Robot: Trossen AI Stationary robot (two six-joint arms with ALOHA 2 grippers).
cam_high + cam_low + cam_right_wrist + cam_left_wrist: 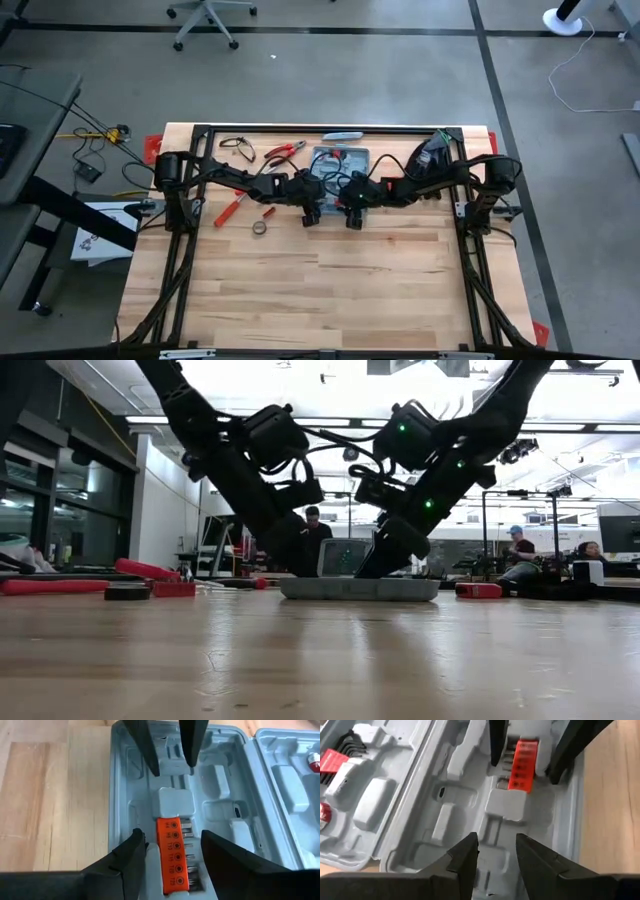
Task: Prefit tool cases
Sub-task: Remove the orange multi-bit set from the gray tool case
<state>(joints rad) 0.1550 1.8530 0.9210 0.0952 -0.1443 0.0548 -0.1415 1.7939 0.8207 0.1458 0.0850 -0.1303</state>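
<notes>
The open tool case lies at upper centre of the desk. Left gripper and right gripper hover over it, jaws parted, empty; an orange bit holder sits inside.

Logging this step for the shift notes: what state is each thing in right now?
Case: open, lying flat on the table.
Bit holder: seated in its slot in the case.
Left gripper: open, over the case, holding nothing.
Right gripper: open, astride the bit holder.
</notes>
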